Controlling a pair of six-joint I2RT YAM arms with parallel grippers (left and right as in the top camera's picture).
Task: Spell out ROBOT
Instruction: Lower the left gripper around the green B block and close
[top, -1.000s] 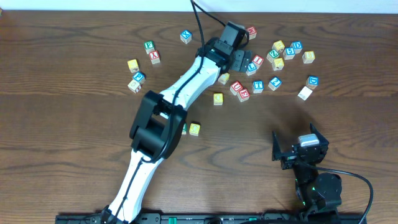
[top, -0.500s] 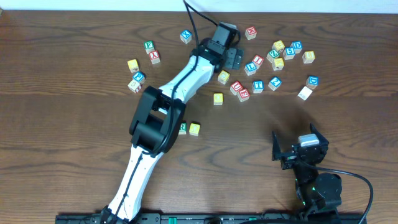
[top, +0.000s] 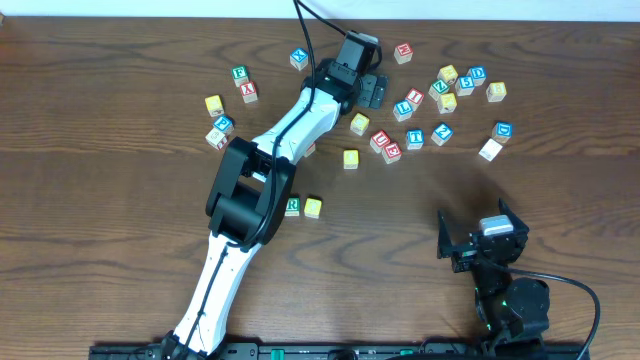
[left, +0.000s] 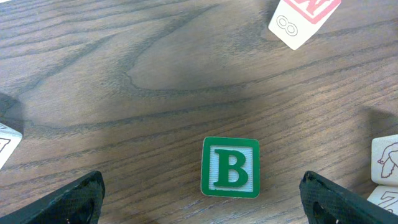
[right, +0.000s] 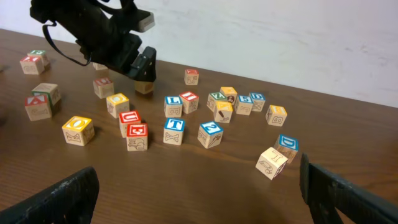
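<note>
We see the left arm (top: 285, 140) stretched in a long diagonal from the near edge of the table (top: 100, 250) to the far middle, its elbow raised about halfway. The left gripper (top: 372, 90) hangs among the scattered cubes, pointing down. From the wrist view its fingertips (left: 69, 200) stand wide apart at the two lower corners, holding nothing; the green B cube (left: 230, 167) lies flat on the wood between them, touching neither; a red-lettered cube (left: 303, 17) sits well beyond it at the top edge.

The right arm (top: 505, 295) is folded low at the near right corner, with the right gripper (top: 480, 238) facing the far cubes; its fingers (right: 65, 196) are likewise spread wide and empty, touching nothing.

Of the word's cubes, we find the green R cube (top: 292, 206) near the middle of the table, with a yellow-faced cube (top: 313, 207) just beside it on its right; a second yellow cube (top: 350, 158), whose top reads as an O from the right wrist, stands apart and farther back; the blue T cube (top: 415, 139) sits farther right among other cubes.
</note>
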